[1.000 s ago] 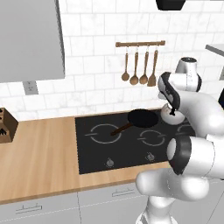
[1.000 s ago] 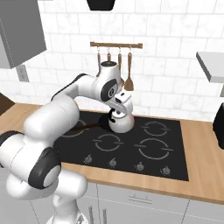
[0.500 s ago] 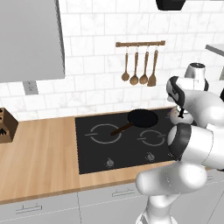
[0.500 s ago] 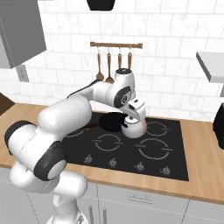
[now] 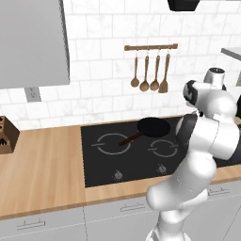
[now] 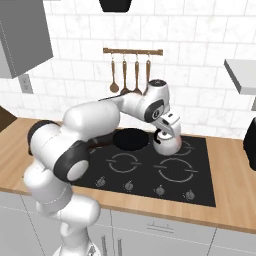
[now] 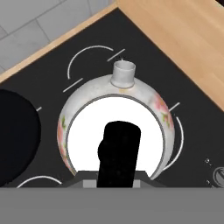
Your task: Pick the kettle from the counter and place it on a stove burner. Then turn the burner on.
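The white arm reaches over the black glass cooktop (image 6: 150, 170) with the kettle (image 6: 165, 143) hanging from its claw (image 6: 167, 131), the load low over the cooktop's back right quarter. From the right base camera the kettle sits just right of the black frying pan (image 6: 131, 139) and just behind the larger front right ring (image 6: 174, 170); whether its base already touches the glass cannot be told from these angles.

The hand camera looks straight down on the kettle (image 7: 114, 127): the claw is pinching the kettle's black handle from above, the dark grip running down the middle of the white lid, the short spout (image 7: 123, 73) pointing away toward the tiled wall side of the cooktop. The thin grey arc of the stove burner (image 7: 91, 51) curves around the kettle's far side and another arc shows at its right — a sign that the body sits between the back right and front right rings, not centred on either. The frying pan (image 7: 17, 135) lies close on the kettle's left, apart from it.

The kettle lies directly below the claw, so the coming move looks like a short straight drop and release — then a reach to the knobs (image 6: 160, 190) along the cooktop's front edge, nearer the wooden bench (image 6: 235, 165) front.
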Controlling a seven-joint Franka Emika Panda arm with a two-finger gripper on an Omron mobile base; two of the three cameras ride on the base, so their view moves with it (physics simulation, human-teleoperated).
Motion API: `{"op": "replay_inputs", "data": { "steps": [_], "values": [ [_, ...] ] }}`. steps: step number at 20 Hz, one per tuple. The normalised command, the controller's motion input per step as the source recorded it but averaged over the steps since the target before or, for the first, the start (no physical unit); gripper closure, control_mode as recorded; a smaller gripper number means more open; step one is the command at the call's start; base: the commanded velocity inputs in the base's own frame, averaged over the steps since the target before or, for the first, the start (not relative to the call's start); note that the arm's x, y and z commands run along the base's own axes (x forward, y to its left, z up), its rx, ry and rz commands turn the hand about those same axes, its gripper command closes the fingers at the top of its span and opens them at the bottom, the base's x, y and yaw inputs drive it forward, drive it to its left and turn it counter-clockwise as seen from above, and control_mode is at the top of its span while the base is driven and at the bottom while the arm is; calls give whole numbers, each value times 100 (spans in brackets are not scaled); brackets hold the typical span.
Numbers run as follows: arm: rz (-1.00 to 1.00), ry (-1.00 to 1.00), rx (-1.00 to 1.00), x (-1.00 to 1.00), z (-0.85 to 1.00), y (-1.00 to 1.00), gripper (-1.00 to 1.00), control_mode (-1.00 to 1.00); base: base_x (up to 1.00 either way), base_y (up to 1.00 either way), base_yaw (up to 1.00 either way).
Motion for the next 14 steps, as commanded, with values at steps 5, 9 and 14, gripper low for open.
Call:
{"op": "replay_inputs", "data": {
  "steps": [5,9,14],
  "values": [
    [0,1,3,55,-21,-23,100,-100,0,0,0],
    [0,4,1,41,-22,-20,100,-100,0,0,0],
    [0,6,2,26,-29,-12,100,-100,0,0,0]
  ]
}}
